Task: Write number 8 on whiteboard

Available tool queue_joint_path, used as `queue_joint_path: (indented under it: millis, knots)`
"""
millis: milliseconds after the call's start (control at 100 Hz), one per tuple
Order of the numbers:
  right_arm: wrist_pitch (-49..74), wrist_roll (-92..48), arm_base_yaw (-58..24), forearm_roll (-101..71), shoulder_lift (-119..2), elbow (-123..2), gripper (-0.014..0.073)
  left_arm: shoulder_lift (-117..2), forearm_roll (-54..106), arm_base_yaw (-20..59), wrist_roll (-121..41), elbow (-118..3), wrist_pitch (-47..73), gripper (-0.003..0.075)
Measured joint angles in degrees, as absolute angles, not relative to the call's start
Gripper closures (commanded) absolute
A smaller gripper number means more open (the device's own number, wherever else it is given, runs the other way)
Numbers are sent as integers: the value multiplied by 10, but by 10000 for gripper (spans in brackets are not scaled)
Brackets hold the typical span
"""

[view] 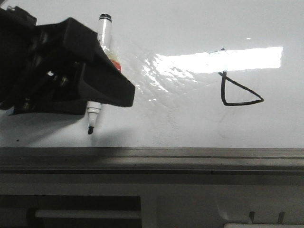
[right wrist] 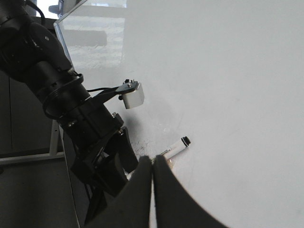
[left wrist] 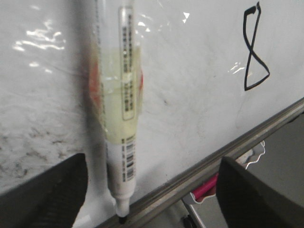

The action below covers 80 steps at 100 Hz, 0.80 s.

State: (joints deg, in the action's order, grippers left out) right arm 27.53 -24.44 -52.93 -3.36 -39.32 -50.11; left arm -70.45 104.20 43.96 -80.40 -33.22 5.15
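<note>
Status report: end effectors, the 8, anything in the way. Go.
Left end effector open, marker lying on whiteboard between its fingers. Right end effector shut, empty. Number 8 drawn, upper loop lost in glare in front view. Nothing over it.

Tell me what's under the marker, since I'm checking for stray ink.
Under the marker lies the whiteboard, with grey smudges beside it. Its tip hangs near the rail. The board directly behind the barrel is covered. The 8 sits well aside.

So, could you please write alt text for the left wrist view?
A marker lies on the whiteboard, tip near its grey rail, between the left gripper's spread dark fingers. A thin black number 8 is drawn further along the board.
</note>
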Motion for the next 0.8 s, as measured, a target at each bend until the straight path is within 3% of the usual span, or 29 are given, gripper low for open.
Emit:
queue_joint_path:
  millis: [270, 570, 640, 800]
  knots:
    - [275, -244, -529, -45, -393, -501, 644, -627, 1043, 427, -804, -336, -22, 118]
    - [287, -244, -529, -52, -325, -488, 636, -427, 1010, 424, -804, -330, -27, 152]
    - [288, -244, -529, -53, -293, -469, 636, -375, 989, 424, -804, -325, -27, 181]
    - [291, -225, -526, -53, -213, -407, 636, -260, 969, 423, -805, -296, -27, 335]
